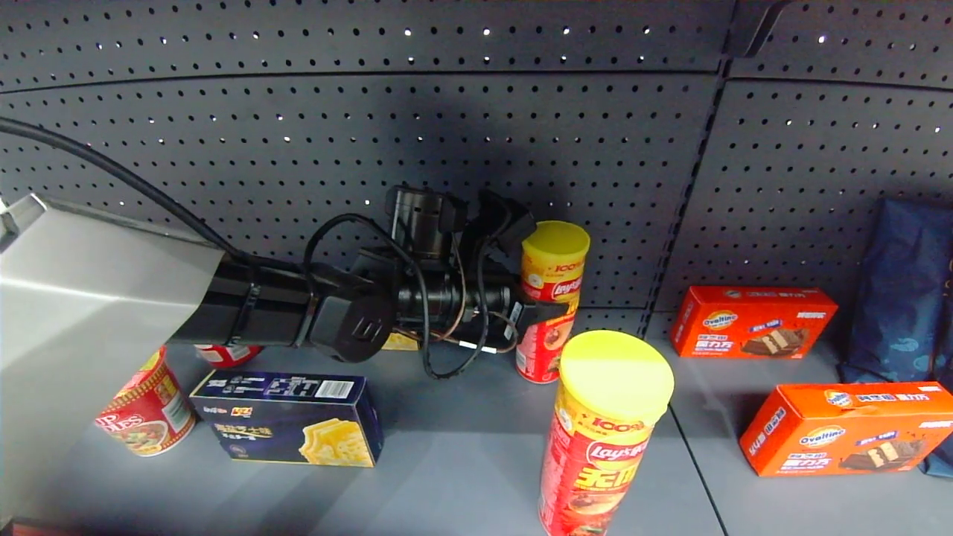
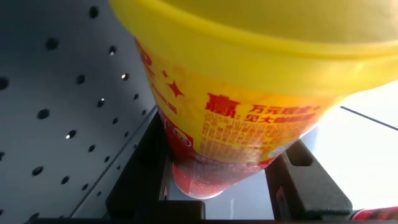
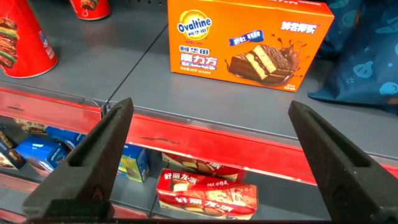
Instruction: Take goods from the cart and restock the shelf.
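Our left pincer [image 1: 540, 309] holds a chip can [image 1: 555, 260] tight. The can stands far back on the shelf [image 1: 461, 461]. Our right pincer [image 3: 211, 106] is wide open, near an orange box [image 3: 249, 43].

The cans sit on one shelf [image 1: 461, 461] with a pegboard wall [image 1: 447, 134] behind it. The back can [image 1: 552, 298] stands close to the wall. The front can [image 1: 603, 439] is nearer the shelf edge, slightly to its right. Left of the cans lies a cracker box [image 1: 290, 417], with a noodle cup [image 1: 145, 409] just left of that. Off to the right, the rear snack box [image 1: 752, 320] lies behind the front snack box [image 1: 849, 428], and a bag [image 1: 901, 283] stands at the far right. A wafer pack [image 3: 205, 193] lies on the shelf below.
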Controlling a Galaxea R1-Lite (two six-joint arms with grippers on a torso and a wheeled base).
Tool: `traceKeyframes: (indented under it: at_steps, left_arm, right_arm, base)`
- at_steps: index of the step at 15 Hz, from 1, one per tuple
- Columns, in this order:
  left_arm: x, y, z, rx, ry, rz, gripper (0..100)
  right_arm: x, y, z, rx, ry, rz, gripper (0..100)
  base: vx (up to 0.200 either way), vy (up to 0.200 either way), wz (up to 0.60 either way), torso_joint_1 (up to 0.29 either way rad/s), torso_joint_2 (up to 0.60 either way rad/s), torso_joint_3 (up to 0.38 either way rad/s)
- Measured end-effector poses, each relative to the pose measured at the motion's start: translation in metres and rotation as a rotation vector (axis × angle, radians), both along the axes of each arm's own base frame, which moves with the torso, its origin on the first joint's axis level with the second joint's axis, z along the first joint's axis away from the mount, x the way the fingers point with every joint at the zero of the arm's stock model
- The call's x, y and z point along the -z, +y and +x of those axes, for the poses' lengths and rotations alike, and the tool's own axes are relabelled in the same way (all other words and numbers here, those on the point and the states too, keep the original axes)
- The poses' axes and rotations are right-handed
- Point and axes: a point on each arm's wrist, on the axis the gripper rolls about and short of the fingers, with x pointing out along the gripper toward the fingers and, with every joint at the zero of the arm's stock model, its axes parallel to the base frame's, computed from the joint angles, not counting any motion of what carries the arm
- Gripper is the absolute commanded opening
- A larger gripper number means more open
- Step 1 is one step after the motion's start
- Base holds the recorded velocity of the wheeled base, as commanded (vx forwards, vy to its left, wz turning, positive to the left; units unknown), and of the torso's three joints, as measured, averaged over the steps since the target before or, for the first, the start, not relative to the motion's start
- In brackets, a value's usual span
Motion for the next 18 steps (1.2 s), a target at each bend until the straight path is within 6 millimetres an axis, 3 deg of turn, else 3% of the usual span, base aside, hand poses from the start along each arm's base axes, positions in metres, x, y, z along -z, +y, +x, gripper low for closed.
traceKeyframes:
  at_steps: [2,3,11,18]
  left_arm:
    - [0.002,0.0,-0.001,0.001,0.005,0.003,0]
    - [0.003,0.0,-0.001,0.001,0.005,0.003,100]
    - [0.004,0.008,-0.008,-0.006,0.025,0.015,100]
    - [-0.019,0.041,-0.044,-0.031,0.021,0.015,100]
  right_arm:
    - [0.0,0.0,0.0,0.0,0.0,0.0,100]
    - [0.0,0.0,0.0,0.001,0.001,0.0,100]
    - [0.0,0.0,0.0,0.0,0.0,0.001,100]
    - [0.0,0.0,0.0,-0.001,0.002,0.008,100]
  base:
    - [0.0,0.0,0.0,0.0,0.0,0.0]
    - [0.0,0.0,0.0,0.0,0.0,0.0]
    - [0.0,0.0,0.0,0.0,0.0,0.0]
    - [0.0,0.0,0.0,0.0,0.0,0.0]
